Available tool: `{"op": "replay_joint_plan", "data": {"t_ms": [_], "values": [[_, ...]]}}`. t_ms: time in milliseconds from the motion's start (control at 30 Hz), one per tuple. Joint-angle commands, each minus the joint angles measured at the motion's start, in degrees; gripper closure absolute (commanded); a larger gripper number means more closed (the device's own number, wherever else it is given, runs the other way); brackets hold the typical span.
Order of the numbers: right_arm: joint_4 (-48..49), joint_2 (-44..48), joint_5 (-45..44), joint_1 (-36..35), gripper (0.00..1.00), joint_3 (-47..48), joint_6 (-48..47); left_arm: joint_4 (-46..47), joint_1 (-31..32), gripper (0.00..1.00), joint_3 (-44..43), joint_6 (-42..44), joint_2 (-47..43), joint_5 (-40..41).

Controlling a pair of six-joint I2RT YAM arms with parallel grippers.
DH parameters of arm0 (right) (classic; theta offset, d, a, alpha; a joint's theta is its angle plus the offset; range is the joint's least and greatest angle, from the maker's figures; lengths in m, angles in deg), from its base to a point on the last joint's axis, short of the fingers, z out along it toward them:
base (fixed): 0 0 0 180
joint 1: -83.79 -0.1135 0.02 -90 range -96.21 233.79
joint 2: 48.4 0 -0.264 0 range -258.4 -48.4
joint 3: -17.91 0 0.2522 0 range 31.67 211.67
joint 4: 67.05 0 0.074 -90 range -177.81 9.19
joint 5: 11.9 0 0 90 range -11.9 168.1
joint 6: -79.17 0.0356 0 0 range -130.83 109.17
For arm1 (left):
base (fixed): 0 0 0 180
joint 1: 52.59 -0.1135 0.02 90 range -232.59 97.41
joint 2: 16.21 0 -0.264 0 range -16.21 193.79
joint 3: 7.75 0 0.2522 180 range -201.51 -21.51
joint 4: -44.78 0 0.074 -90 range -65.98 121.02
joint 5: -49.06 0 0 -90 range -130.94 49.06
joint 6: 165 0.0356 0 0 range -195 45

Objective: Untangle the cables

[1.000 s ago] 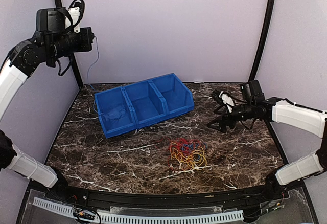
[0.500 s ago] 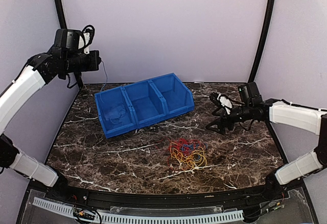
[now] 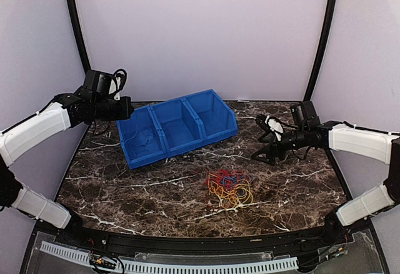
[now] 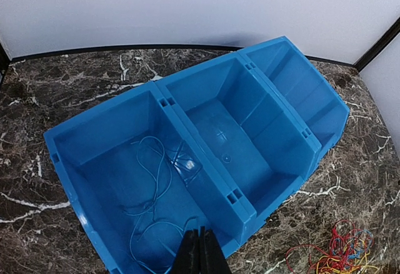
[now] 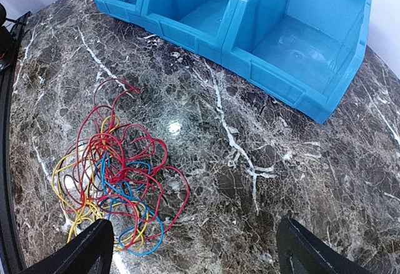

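Cables (image 3: 230, 186), thin glossy loops, lying tangled lower centre on veined marble (image 3: 125, 186), your left claw (image 4: 200, 252) pinching closed, right claw (image 5: 197, 249) gaping wide.

Pale lilac walls (image 3: 200, 30) close in the back and both sides, plain and evenly lit. Two black posts (image 3: 73, 17) rise at the back corners. The table (image 3: 125, 186) is dark brown marble with white veins, glossy enough to carry a small bright glare (image 5: 175, 126); a white slotted strip (image 3: 187, 266) runs along its near edge.
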Motion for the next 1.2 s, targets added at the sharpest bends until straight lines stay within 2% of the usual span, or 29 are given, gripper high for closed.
{"op": "replay_joint_plan", "data": {"t_ms": [0, 267, 600, 733, 967, 1033, 1167], "values": [[0.14, -1.19, 0.97, 0.09, 0.08, 0.76, -0.72, 4.79, -0.65, 1.00, 2.70, -1.82, -0.05, -2.36], [-0.19, -1.53, 1.13, 0.07, 0.09, 0.81, -1.00, 7.33, -2.46, 1.00, 2.79, -1.96, 5.20, -4.39], [-0.75, -1.40, 1.62, 0.08, 0.09, 0.94, -1.26, 6.49, -9.66, 1.00, -9.17, -0.40, 15.57, -12.18], [-0.47, -0.82, 1.01, 0.08, 0.09, 0.47, -1.56, 8.17, -9.68, 1.00, -4.17, -2.60, 14.74, -18.08], [-1.10, -2.88, 2.12, 0.07, 0.10, 1.47, -1.79, 7.44, -9.69, 0.98, 0.74, -2.48, 12.46, -17.85], [-1.37, -3.46, 2.45, -0.02, 0.10, 1.72, -1.88, 6.81, -9.73, 0.96, 1.01, -2.27, 12.19, -17.37], [-1.68, -3.38, 2.43, -0.06, 0.10, 1.82, -2.07, 6.06, -9.71, 0.75, 0.80, -2.06, 12.08, -16.67]]}}
